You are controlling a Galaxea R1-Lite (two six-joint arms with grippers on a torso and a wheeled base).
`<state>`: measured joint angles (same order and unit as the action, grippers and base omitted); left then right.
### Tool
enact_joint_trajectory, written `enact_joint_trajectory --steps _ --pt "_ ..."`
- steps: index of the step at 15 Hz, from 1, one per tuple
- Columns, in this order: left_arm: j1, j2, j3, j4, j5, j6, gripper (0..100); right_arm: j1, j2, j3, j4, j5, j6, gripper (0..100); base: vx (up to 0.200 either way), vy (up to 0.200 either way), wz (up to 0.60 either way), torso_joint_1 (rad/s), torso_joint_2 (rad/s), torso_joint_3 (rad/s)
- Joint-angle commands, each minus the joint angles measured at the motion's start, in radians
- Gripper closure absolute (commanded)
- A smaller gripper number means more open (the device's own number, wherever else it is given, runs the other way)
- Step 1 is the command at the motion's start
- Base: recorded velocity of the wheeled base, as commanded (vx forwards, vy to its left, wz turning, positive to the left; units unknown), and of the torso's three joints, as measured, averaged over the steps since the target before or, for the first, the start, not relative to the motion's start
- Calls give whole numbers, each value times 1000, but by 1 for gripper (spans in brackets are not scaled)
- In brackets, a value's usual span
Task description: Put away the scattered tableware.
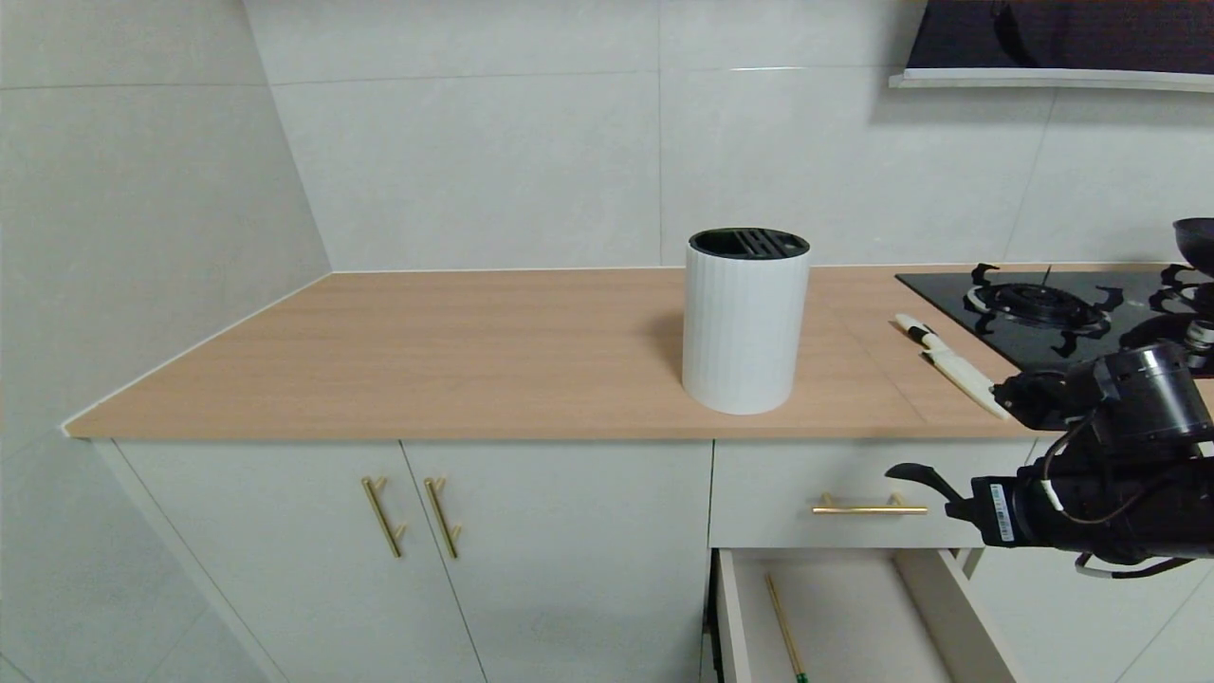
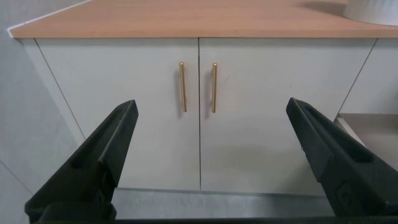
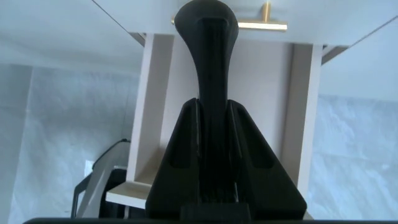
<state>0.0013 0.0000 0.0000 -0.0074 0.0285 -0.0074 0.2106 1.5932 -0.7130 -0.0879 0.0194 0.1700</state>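
Evidently, one black utensil [image 1: 915,471] is clamped in the right gripper [image 3: 211,106], the left gripper [image 2: 211,107] is spread — the knife [image 1: 951,365] beside the holder [image 1: 744,332] is untouched.

I've got a holder [image 1: 745,323] standing on the surface [image 1: 427,351], right of the middle and close to the front edge. A knife [image 1: 951,365] lies on the surface to the holder's right, between it and the hob [image 1: 1043,305] at the far right end. A hood [image 1: 1053,43] hangs above the hob. Under the surface, two doors [image 1: 569,550] are on the left, with the door handles [image 1: 441,517] side by side. A shut drawer [image 1: 787,493] is right of them, below the holder. Under it is an open drawer [image 1: 854,617] with a thin stick [image 1: 783,626] along its left side. My right claw [image 1: 915,474] is just in front of the shut drawer, above the open one. My left claw [image 2: 211,109] faces the door handles.
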Motion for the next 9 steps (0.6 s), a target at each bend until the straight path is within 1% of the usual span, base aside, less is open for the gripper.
enact_joint_trajectory --steps 1,5,7,9 --pt "0 0 0 0 1 0 0 0 42 1 -1 1 0 100 0 0 0 0 0 0" --pt "0 0 0 0 1 0 0 0 73 3 -1 -1 0 100 0 0 0 -8 16 13" --pt "0 0 0 0 1 0 0 0 85 3 -1 -2 0 100 0 0 0 -127 303 178" --pt "0 0 0 0 1 0 0 0 93 3 -3 -2 0 100 0 0 0 -173 437 254"
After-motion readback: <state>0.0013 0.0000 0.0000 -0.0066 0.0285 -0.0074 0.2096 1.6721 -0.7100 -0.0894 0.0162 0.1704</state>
